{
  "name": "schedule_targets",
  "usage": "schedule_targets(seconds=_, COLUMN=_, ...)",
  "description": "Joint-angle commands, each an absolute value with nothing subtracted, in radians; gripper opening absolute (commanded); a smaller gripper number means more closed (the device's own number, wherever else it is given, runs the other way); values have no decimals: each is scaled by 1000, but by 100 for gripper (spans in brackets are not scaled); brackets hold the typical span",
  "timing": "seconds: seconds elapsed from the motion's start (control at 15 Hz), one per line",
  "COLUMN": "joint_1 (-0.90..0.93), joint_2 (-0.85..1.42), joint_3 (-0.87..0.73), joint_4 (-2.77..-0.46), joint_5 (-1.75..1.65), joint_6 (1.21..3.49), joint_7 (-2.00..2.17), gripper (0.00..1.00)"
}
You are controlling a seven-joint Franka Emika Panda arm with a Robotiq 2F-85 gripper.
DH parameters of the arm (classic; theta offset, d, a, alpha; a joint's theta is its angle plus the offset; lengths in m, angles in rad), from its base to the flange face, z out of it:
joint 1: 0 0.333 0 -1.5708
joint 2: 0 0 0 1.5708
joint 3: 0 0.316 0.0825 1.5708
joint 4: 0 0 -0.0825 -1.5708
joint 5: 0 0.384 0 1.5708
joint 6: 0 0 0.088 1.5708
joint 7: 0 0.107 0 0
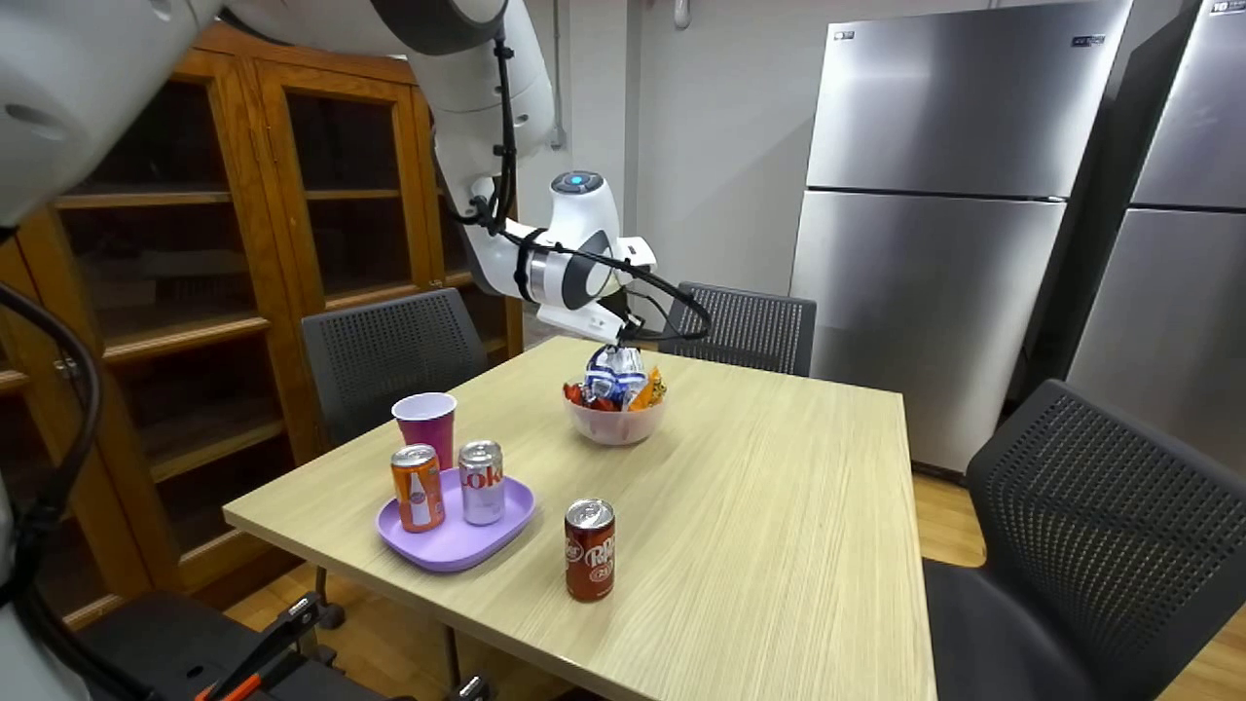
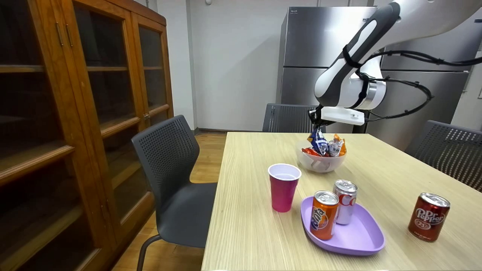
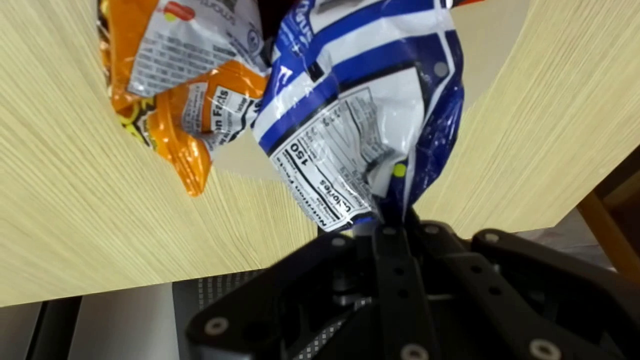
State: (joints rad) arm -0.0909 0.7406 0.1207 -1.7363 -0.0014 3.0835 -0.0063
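My gripper is shut on the crimped end of a blue and white snack bag. The bag stands up from a translucent pinkish bowl, its lower part inside or just over the bowl; I cannot tell if it rests there. The bag also shows in both exterior views. An orange snack bag lies beside it in the bowl, and red wrappers show at the bowl's side. In the exterior views the fingertips are small and partly hidden by the wrist.
The bowl stands on a light wood table. A purple tray holds an orange Fanta can and a silver Coke can. A magenta cup stands beside the tray. A Dr Pepper can stands apart. Chairs surround the table.
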Motion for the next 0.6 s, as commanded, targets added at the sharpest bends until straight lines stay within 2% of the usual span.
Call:
schedule_targets(seconds=0.0, joint_1=-88, joint_2=761, joint_3=111, joint_4=-1689, joint_5=3, joint_6=3048, joint_7=-30, gripper=29)
schedule_targets(seconds=0.13, joint_1=-91, joint_2=759, joint_3=111, joint_4=-1691, joint_5=3, joint_6=3052, joint_7=-32, gripper=40)
schedule_targets(seconds=0.53, joint_1=-99, joint_2=734, joint_3=122, joint_4=-1722, joint_5=5, joint_6=3065, joint_7=-35, gripper=85)
